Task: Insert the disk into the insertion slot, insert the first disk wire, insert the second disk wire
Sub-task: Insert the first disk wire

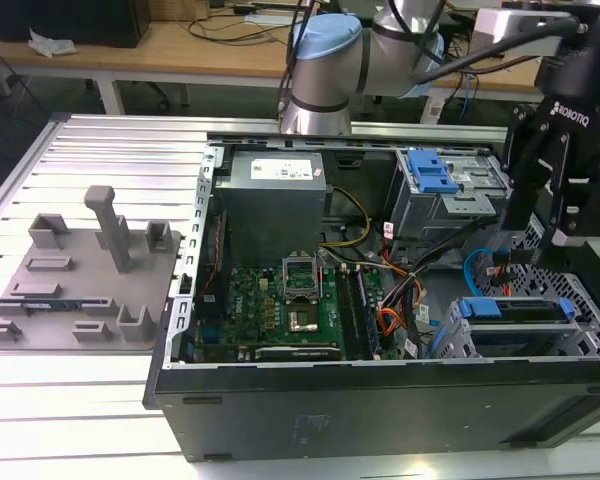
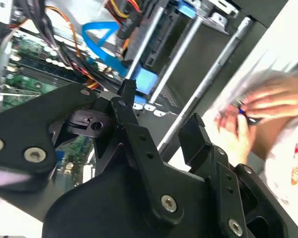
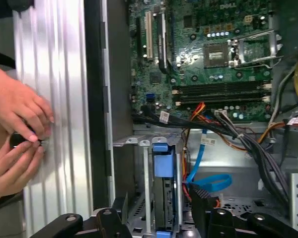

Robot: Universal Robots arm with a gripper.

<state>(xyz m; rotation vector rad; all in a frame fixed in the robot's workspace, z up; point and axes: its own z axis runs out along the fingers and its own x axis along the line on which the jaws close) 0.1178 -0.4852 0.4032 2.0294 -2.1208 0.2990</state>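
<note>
In the exterior view, the end effector (image 1: 558,215) hung over the case corner at the view's right, above the slot (image 1: 580,288). The disk (image 1: 515,312) stood on edge in the slot beneath it. Its blue carrier front faced the motherboard (image 1: 280,300), and its long axis ran toward the view's right. The blue second wire (image 1: 473,268) looped just beside the slot, and the orange-black first wire (image 1: 392,318) lay nearer the motherboard. Whether either plug was seated could not be told. In the second wrist view, the end effector (image 2: 159,111) had its fingers (image 2: 126,94) apart, holding nothing. The disk (image 2: 145,79) lay just beyond the fingertips, with the second wire (image 2: 102,39) past it. A person's hands (image 2: 253,111) worked outside the case. In the first wrist view, the end effector (image 3: 161,206) stood with one finger on each side of the disk (image 3: 164,168) and apart from it. The disk's long axis ran straight away from the end effector within the slot (image 3: 139,144). The second wire (image 3: 208,181) curled beside it, and the hands (image 3: 15,134) worked over the desk (image 3: 59,59).
</note>
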